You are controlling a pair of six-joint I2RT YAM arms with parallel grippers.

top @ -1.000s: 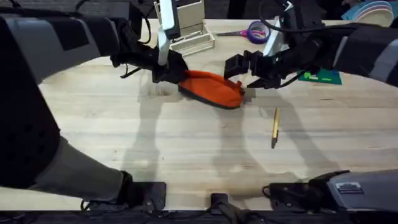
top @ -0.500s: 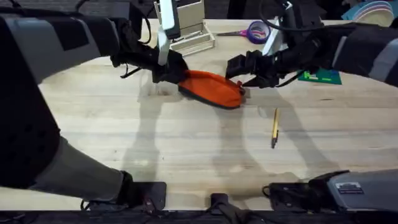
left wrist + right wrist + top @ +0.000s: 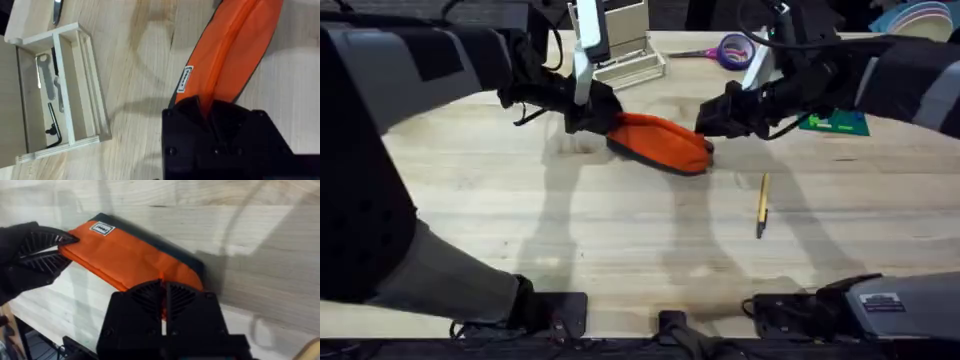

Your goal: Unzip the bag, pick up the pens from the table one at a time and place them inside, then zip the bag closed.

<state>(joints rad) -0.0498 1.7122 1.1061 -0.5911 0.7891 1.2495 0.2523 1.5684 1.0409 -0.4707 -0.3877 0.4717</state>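
Lying on the tabletop (image 3: pixel 620 220) toward its far middle, the orange bag (image 3: pixel 660 143) has both arms on it, one at each end. Left claw (image 3: pixel 592 118) pinches the bag's left end, fingers pressed together on the fabric; the left wrist view shows the orange edge running straight into the black fingers (image 3: pixel 200 120), with a small white label beside them. Right claw (image 3: pixel 705 125) is pressed together on the bag's right end; in the right wrist view its two fingers (image 3: pixel 150 297) meet with almost no gap over the orange fabric at the top seam, whether a zipper pull sits between them I cannot tell. Zipper looks closed along the top. One yellowish pen (image 3: pixel 762 204) lies on the tabletop nearer the robot, right of the bag, well apart from it. Purple-handled scissors (image 3: pixel 725 50) and a wooden tray (image 3: pixel 630 65) sit at the far edge, a green card (image 3: pixel 835 124) on the right.
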